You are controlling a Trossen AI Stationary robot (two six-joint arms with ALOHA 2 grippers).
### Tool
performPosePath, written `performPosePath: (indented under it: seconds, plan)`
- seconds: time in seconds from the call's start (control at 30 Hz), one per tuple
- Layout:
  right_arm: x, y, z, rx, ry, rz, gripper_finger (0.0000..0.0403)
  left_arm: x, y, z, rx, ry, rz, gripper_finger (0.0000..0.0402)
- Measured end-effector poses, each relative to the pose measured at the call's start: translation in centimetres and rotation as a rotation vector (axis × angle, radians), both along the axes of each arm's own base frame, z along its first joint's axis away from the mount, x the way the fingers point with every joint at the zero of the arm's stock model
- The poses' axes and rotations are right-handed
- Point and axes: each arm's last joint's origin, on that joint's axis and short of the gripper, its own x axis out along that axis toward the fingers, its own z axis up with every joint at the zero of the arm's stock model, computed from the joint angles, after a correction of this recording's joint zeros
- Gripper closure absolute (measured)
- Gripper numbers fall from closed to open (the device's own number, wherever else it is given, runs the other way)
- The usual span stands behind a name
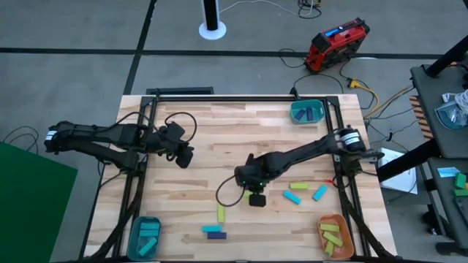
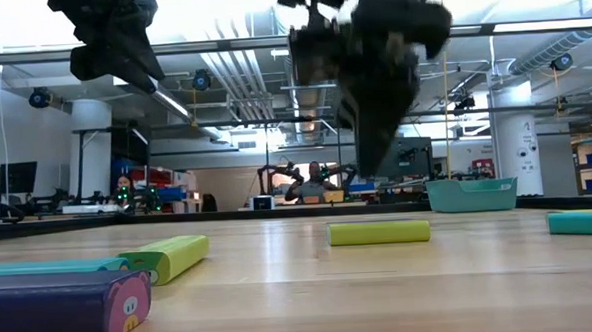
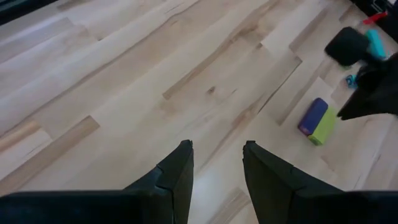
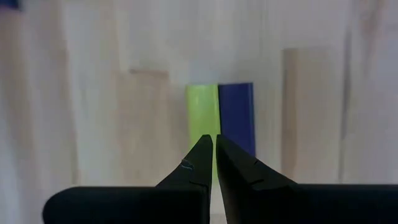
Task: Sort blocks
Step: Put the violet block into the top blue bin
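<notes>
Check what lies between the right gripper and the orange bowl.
High view: a yellow-green block and two cyan blocks lie between the right gripper and orange bowl.

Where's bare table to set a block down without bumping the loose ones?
Best patch: the bare wood between the left gripper and the teal bowl at the far right corner. Crowded: the near half, around the right gripper, with a yellow-green block, purple block, and cyan blocks near the orange bowl.

Right gripper [image 1: 257, 199] closed, left gripper [image 1: 187, 157] parted.
</notes>
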Motion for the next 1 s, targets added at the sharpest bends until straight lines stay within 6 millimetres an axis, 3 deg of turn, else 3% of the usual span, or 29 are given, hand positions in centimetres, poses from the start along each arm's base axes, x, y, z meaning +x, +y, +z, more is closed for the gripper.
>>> performPosePath:
  seconds: [0.2, 0.4, 0.63, 0.8, 1.0]
  plan:
    - [0.6, 0.0, -2.5, -0.077, 0.046, -0.046, 0.039, 0.0, 0.0, 0.0, 0.018, 0.013, -0.019, 0.0284]
    - [0.9, -0.1, -3.3, -0.091, 0.044, -0.071, 0.039, 0.0, 0.0, -0.1, 0.036, 0.022, -0.04, 0.0284]
    - [1.1, -0.5, -3.3, -0.133, 0.029, -0.103, 0.039, 0.0, 0.0, -0.1, 0.049, 0.029, -0.054, 0.0284]
    - [1.1, -1.9, -2.8, -0.17, 0.018, -0.16, 0.039, 0.0, 0.0, -0.1, 0.05, 0.029, -0.054, 0.0284]
    - [1.1, -2.5, -1.4, -0.08, -0.006, -0.088, 0.039, 0.1, 0.0, -0.1, 0.051, 0.031, -0.056, 0.0283]
